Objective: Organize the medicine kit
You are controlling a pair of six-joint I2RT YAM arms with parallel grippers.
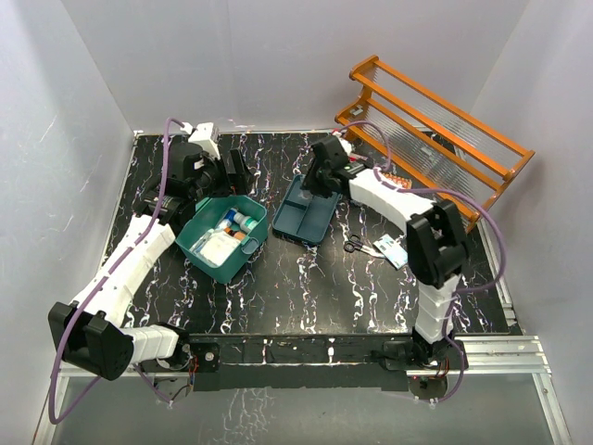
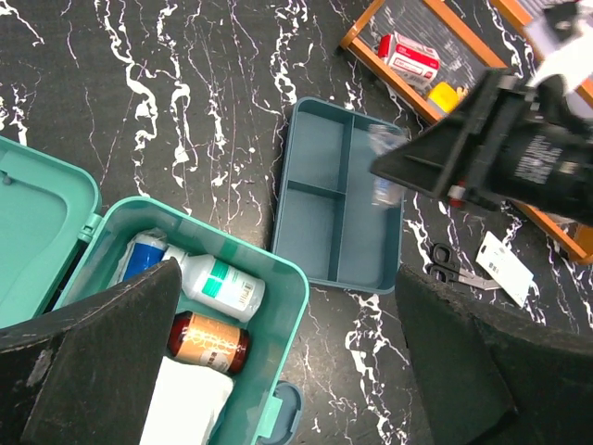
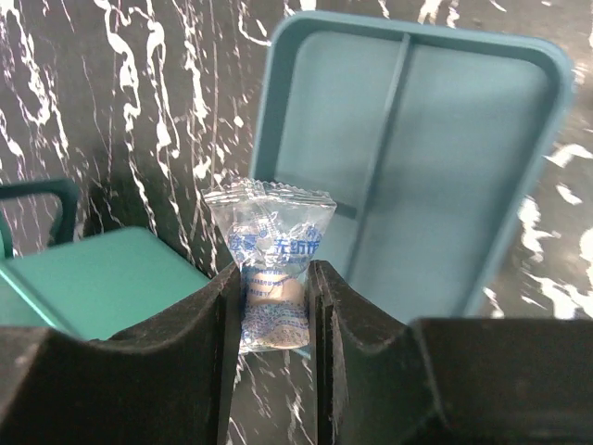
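Looking from above: the medicine kit (image 1: pixel 258 234) sits open at left-centre of the table, its long axis running from near-left to far-right. The blue tray (image 1: pixel 298 224) lies just right of it.
Arms from above: my left gripper (image 1: pixel 232 176) hangs just past the kit's far end and is about level with the right one. My right gripper (image 1: pixel 320 185) hovers over the tray's far half.
Way to the kit: from my right gripper it lies to the left and a little nearer, across a narrow strip of table.
Left wrist: my left fingers (image 2: pixel 102 362) stand wide apart, holding and touching nothing, with the open kit below them. A white bottle (image 2: pixel 222 287) and a brown bottle (image 2: pixel 208 341) lie inside, and the lid (image 2: pixel 37 241) is folded back.
Right wrist: my right fingers (image 3: pixel 185 352) are opening around one end of a clear sachet (image 3: pixel 269 232), which sticks out past the tips. It hangs over the tray's left edge. A green part of the kit shows beside it, though I cannot tell which part.
Next move, as I judge it: I finish letting go of the sachet.
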